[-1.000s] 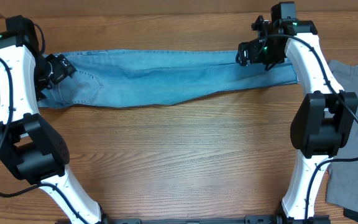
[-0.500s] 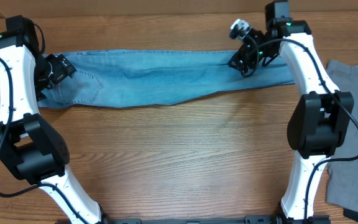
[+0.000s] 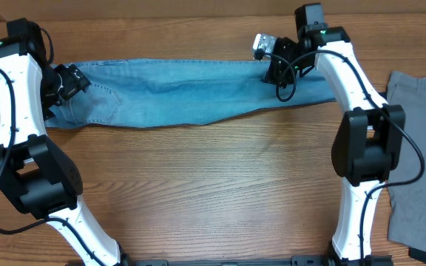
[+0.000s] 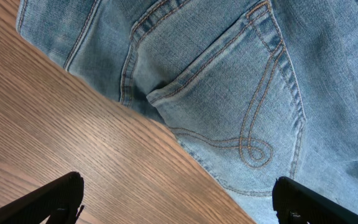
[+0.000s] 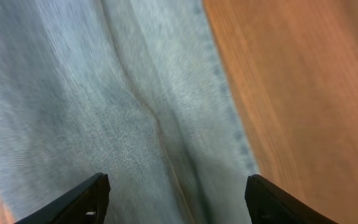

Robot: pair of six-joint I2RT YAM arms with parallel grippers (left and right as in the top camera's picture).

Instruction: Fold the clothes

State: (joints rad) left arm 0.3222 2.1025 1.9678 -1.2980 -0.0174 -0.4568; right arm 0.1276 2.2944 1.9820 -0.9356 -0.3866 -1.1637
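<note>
The light blue jeans (image 3: pixel 191 92) lie stretched flat across the far side of the table, waist at the left, leg ends at the right. My left gripper (image 3: pixel 71 78) hovers open and empty over the waist edge; in the left wrist view (image 4: pixel 176 202) its fingers straddle the jeans' lower edge by a stitched back pocket (image 4: pixel 229 106). My right gripper (image 3: pixel 272 63) is open and empty above the leg part near the far edge. In the right wrist view (image 5: pixel 176 199) the denim (image 5: pixel 104 112) and its seam fill the space between the fingers.
A grey garment (image 3: pixel 420 148) lies at the right edge of the wooden table (image 3: pixel 213 185). The jeans' lower edge runs unevenly along the middle. Both arm bases stand at the near corners.
My right gripper has moved left along the jeans leg, from near the hem toward the middle. The hem end has not shifted with it. The left arm has not moved.
</note>
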